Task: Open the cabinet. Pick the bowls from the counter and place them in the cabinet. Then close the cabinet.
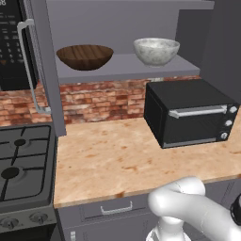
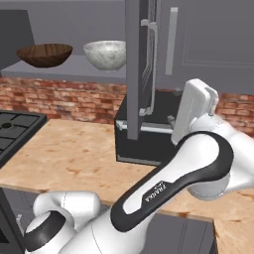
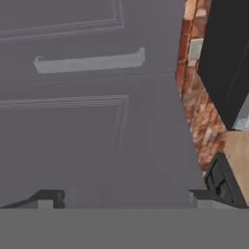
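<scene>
On the cabinet (image 1: 127, 68) shelf sit both bowls: the brown bowl (image 1: 84, 56) to the left, the marble bowl (image 1: 156, 51) to its right, apart from each other and upright. Both cabinet doors stand open. Seen from the left base view, the left door (image 1: 44, 66) swings out edge-on, left of the brown bowl, with its silver handle (image 1: 29, 66) facing the microwave (image 1: 12, 42). From the right base view, the right door (image 2: 139, 64) juts forward edge-on, right of the marble bowl, its bar handle (image 2: 148, 67) on the far side. Below the shelf runs a brick wall (image 1: 103, 99), and below that the bench (image 1: 141, 160), bare in front. A black toaster oven (image 1: 188, 113) stands on the bench under the marble bowl. Left of the bench lies the stove (image 1: 23, 162); a drawer (image 1: 115, 207) with a curved handle sits under the bench edge. Right of the open right door, the arm's hand (image 2: 196, 111) is raised, facing a grey panelled door. The pincer (image 3: 124, 199) is wide open, holding nothing, its finger tips (image 3: 48, 198) well apart before that door and its bar handle (image 3: 90, 62).
</scene>
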